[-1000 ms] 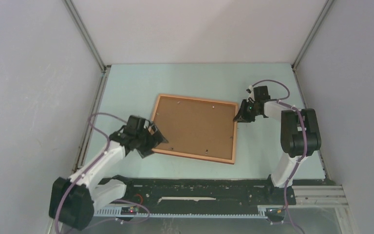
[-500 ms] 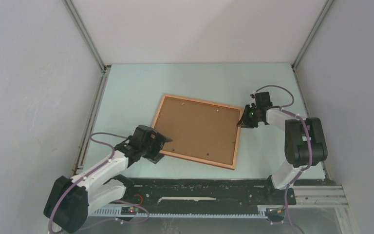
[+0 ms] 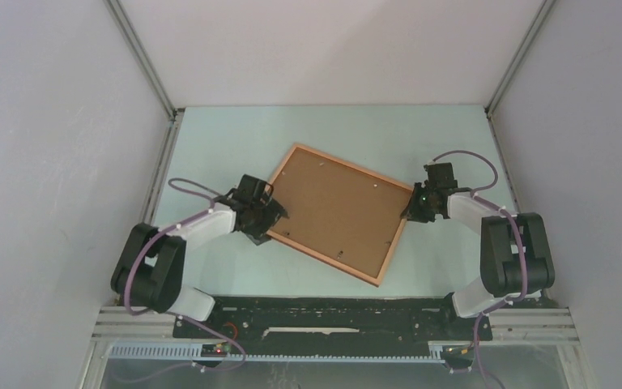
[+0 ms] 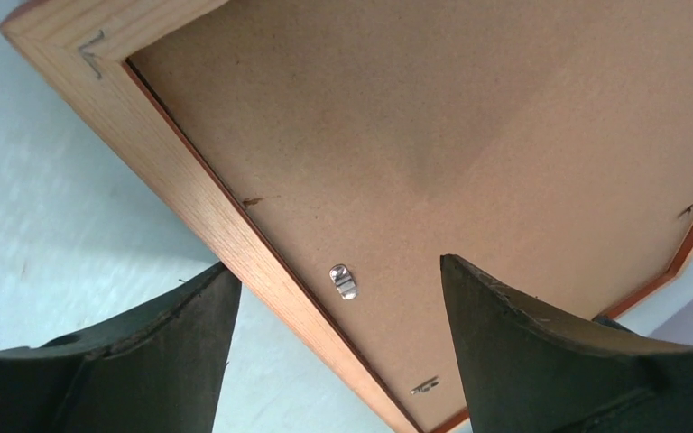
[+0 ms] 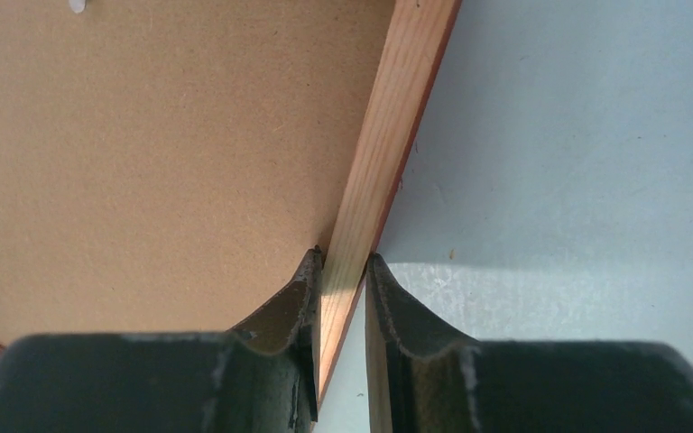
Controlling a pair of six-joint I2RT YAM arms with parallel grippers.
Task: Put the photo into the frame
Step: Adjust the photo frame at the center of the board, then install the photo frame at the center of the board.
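Clamping the frame (image 5: 386,135) (right end effector (image 5: 343,257)).

Two matching robot arms. The left arm (image 3: 198,229) and the right arm (image 3: 468,207) are each built of white tubular links joined by bulky, rounded black joint housings (image 3: 509,258). A thin purple cable (image 3: 180,187) runs along each arm. The left tool (image 3: 266,213) and right tool (image 3: 411,211) are black, with matte, tapering fingers (image 4: 523,352). A small green light (image 3: 423,197) glows on the right wrist.
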